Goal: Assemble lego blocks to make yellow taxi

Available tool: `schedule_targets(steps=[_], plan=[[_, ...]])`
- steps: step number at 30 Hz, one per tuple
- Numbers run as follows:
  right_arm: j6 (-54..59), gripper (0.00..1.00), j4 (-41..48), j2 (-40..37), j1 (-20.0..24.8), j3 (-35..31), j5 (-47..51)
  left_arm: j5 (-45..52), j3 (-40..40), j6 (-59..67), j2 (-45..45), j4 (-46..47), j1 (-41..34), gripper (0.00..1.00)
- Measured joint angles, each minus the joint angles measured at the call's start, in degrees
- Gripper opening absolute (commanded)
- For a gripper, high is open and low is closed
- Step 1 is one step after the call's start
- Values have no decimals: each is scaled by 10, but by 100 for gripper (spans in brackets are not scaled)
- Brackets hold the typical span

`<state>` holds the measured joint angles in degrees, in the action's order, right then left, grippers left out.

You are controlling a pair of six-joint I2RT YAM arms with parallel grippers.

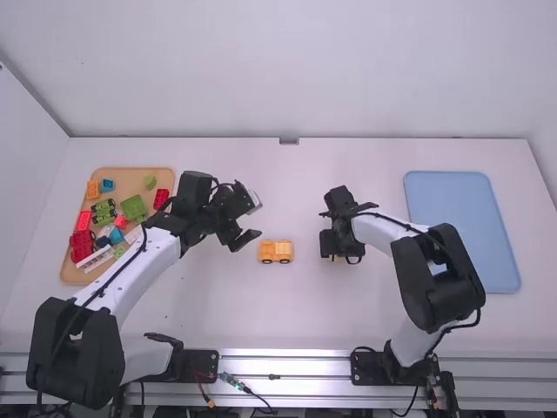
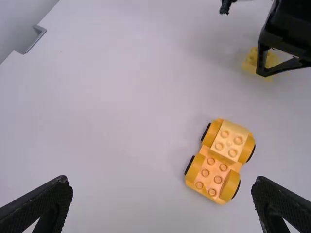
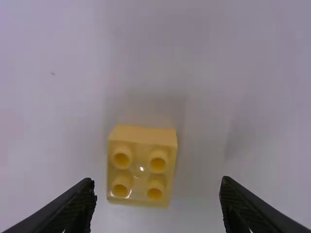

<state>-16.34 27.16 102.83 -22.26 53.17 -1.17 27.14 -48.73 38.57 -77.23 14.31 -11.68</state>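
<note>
The orange-yellow car base [image 1: 276, 252] with wheels sits at mid-table. My left gripper [image 1: 248, 222] is above the table, up and to the left of it. In the left wrist view the car base [image 2: 219, 161] lies beyond my left gripper [image 2: 162, 187], whose fingers are wide apart with nothing between them. My right gripper [image 1: 332, 246] is low over the table, right of the car base. In the right wrist view a yellow two-by-two block [image 3: 141, 167] lies between the separated fingers of my right gripper [image 3: 157, 189], with gaps on both sides. The yellow block [image 2: 250, 62] is partly hidden behind the right gripper.
At the far left a wooden tray [image 1: 130, 180] holds several red, green, blue, orange and white pieces. A blue tray [image 1: 461, 231] stands on the right side. Both arms reach in from the front edge, one on each side of the car base.
</note>
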Motion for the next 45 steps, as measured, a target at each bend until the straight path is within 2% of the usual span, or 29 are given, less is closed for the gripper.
schedule_targets(steps=[6,9,13,21,27,31,34,37,38,41,45], plan=[[-6,60,-16,0,-8,-20,0,0,0,0,0,0,0,99],[-14,46,-16,0,-14,-20,5,0,0,0,0,0,0,99],[-14,38,-21,0,-15,-20,6,0,0,0,0,0,0,99],[-12,30,-31,0,-15,-20,8,0,0,0,0,1,0,99],[-6,28,-28,0,-15,-20,9,0,0,0,0,0,0,99],[7,25,3,0,-15,-12,9,0,0,0,0,-2,0,99],[26,24,43,0,-15,19,9,0,0,0,0,-12,0,99],[78,25,102,0,-23,95,7,0,0,0,0,-24,0,99],[82,25,107,0,-24,102,5,0,0,0,0,-24,0,99],[161,22,167,0,-35,183,-13,2,0,4,0,-21,0,99],[254,22,215,0,-38,252,-47,26,0,31,0,3,3,99]])
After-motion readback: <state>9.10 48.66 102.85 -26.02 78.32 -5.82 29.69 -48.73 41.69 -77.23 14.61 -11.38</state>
